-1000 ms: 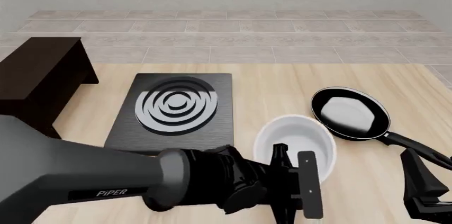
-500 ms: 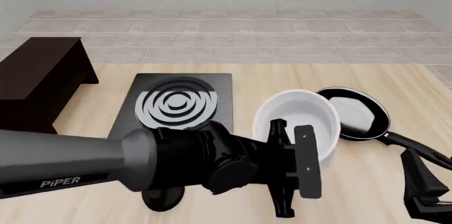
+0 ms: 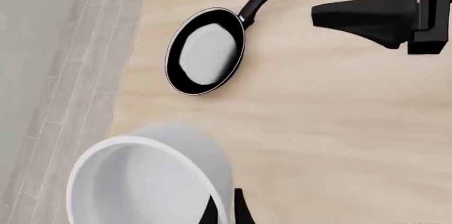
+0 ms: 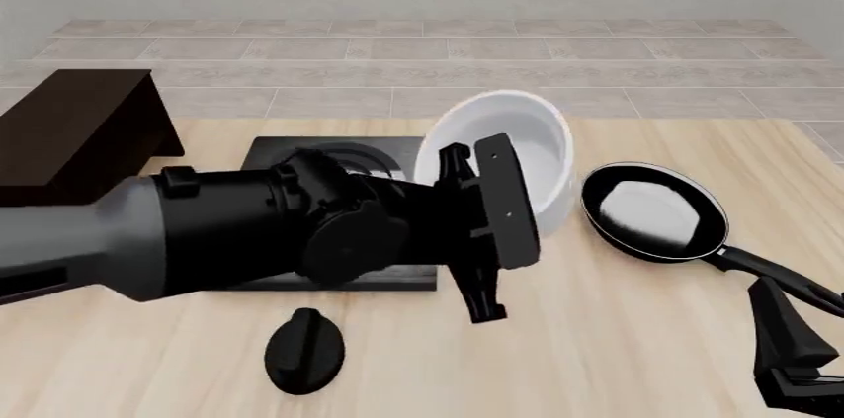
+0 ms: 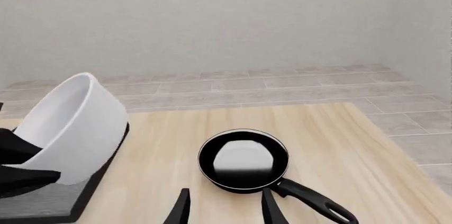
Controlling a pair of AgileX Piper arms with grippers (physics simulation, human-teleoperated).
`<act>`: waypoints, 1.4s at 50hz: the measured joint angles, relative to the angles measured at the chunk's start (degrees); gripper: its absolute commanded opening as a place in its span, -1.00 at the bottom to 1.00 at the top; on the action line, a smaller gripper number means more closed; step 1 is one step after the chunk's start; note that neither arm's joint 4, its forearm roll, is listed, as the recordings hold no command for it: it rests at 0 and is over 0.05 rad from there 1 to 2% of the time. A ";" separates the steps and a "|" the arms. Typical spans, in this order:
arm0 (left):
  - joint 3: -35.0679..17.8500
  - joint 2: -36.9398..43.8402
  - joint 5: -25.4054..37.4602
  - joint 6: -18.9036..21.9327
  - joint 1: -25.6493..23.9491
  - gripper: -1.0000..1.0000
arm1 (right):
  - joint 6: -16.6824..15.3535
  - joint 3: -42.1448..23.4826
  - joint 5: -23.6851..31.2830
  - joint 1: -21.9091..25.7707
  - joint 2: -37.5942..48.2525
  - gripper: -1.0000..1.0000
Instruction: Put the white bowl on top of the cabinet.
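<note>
Front view: nearest you, your right gripper [image 4: 792,364] sits low at the right edge of the table [image 4: 633,339], fingers spread apart and empty. A small black knob [image 4: 304,349] lies on the wood at centre-left. Beyond it, your left gripper [image 4: 481,230] is clamped on the white bowl [image 4: 508,156] rim, holding it tilted in the air over the wood between the stove plate [image 4: 284,156] and the frying pan [image 4: 655,212]. Farthest left stands the cabinet [image 4: 79,131].

My left hand [image 4: 481,230] is raised and clamped, its arm stretched across from the left. My right hand [image 5: 226,208] sits low, fingers parted.
</note>
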 measured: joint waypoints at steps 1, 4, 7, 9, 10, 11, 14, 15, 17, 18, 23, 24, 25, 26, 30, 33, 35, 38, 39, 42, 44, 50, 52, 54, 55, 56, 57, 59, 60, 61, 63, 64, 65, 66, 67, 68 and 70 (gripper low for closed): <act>0.05 -0.30 0.12 -0.05 0.31 -1.00 | -0.01 0.00 0.00 0.00 0.00 1.00; 0.27 -1.09 0.38 -0.14 1.27 -1.00 | -0.03 0.00 0.00 -0.01 0.00 1.00; 0.57 -1.89 0.54 -0.11 2.34 -1.00 | -0.05 0.00 0.01 -0.01 0.00 1.00; 0.84 -2.52 0.72 -0.01 3.14 -1.00 | -0.06 0.00 0.01 -0.02 0.00 1.00; 0.95 -2.86 0.86 0.05 3.61 -1.00 | -0.06 0.00 0.01 -0.02 0.00 1.00; 1.07 -3.22 0.99 0.14 4.10 -1.00 | -0.06 0.00 0.02 -0.02 0.00 1.00; 1.30 -4.35 1.58 0.45 5.79 -1.00 | -0.08 0.00 0.04 -0.01 0.00 1.00; 1.32 -4.73 1.81 0.55 6.40 -1.00 | -0.08 0.00 0.04 -0.02 0.00 1.00; 1.33 -5.46 2.28 0.73 7.54 -1.00 | -0.09 0.00 0.05 -0.02 0.00 1.00; 1.29 -5.82 2.55 0.78 8.11 -1.00 | -0.09 0.00 0.05 -0.02 0.00 1.00; 1.19 -7.60 3.75 0.94 11.12 -1.00 | -0.15 0.00 0.06 -0.02 0.00 1.00; 1.28 -7.96 3.97 1.01 11.68 -1.00 | -0.18 0.00 0.07 -0.02 0.00 1.00; 1.35 -8.30 4.20 1.08 12.27 -1.00 | -0.21 0.00 0.09 -0.02 0.00 1.00; 1.37 -8.63 4.45 1.11 12.89 -1.00 | -0.25 0.00 0.09 -0.02 0.00 1.00; 1.32 -9.77 5.43 1.20 15.38 -1.00 | -0.39 0.00 0.09 -0.03 0.00 1.00; 1.14 -10.53 6.22 1.33 17.54 -1.00 | -0.49 0.00 0.07 -0.04 0.00 1.00; 0.92 -10.97 6.72 1.40 19.04 -1.00 | -0.55 0.00 0.04 -0.05 0.00 1.00; 0.50 -11.53 7.38 1.36 21.31 -1.00 | -0.65 0.00 0.02 -0.06 0.00 1.00; 0.33 -11.69 7.61 1.34 22.09 -1.00 | -0.68 0.00 0.02 -0.07 0.00 1.00; -0.13 -12.11 8.19 1.28 24.34 -1.00 | -0.76 0.00 0.01 -0.10 0.00 1.00; -0.50 -12.31 8.61 1.22 25.91 -1.00 | -0.78 0.00 0.02 -0.12 0.00 1.00; -1.84 -12.30 9.78 0.67 30.54 -1.00 | -0.80 0.00 0.03 -0.19 0.00 1.00; -2.20 -12.15 10.03 0.44 31.96 -1.00 | -0.81 0.00 0.05 -0.21 0.00 1.00; -2.51 -11.96 10.21 0.27 33.32 -1.00 | -0.81 0.00 0.07 -0.22 0.00 1.00; -2.73 -11.83 10.32 0.18 34.01 -1.00 | -0.81 0.00 0.08 -0.22 0.00 1.00; -2.96 -11.69 10.42 0.10 34.70 -1.00 | -0.82 0.00 0.10 -0.22 0.00 1.00; -3.24 -11.53 10.53 0.05 35.41 -1.00 | -0.82 0.00 0.11 -0.22 0.00 1.00; -3.90 -11.11 10.76 0.00 36.85 -1.00 | -0.82 0.00 0.14 -0.22 0.00 1.00; -4.26 -10.88 10.92 -0.04 37.58 -1.00 | -0.82 0.00 0.15 -0.22 0.00 1.00; -4.71 -10.59 11.10 -0.18 38.30 -1.00 | -0.82 0.00 0.16 -0.23 0.00 1.00; -5.58 -9.98 11.46 -0.41 39.70 -1.00 | -0.81 0.00 0.17 -0.24 0.00 1.00; -5.94 -9.70 11.56 -0.40 40.40 -1.00 | -0.81 0.00 0.17 -0.25 0.00 1.00; -6.33 -9.40 11.64 -0.37 41.14 -1.00 | -0.81 0.00 0.17 -0.26 0.00 1.00; -6.71 -9.09 11.72 -0.36 41.88 -1.00 | -0.81 0.00 0.18 -0.26 0.00 1.00; -7.04 -8.82 11.80 -0.34 42.57 -1.00 | -0.80 0.00 0.18 -0.27 0.00 1.00; -7.38 -8.54 11.88 -0.32 43.23 -1.00 | -0.79 0.00 0.18 -0.28 0.00 1.00; -8.00 -7.97 12.03 -0.30 44.47 -1.00 | -0.78 0.00 0.19 -0.28 0.00 1.00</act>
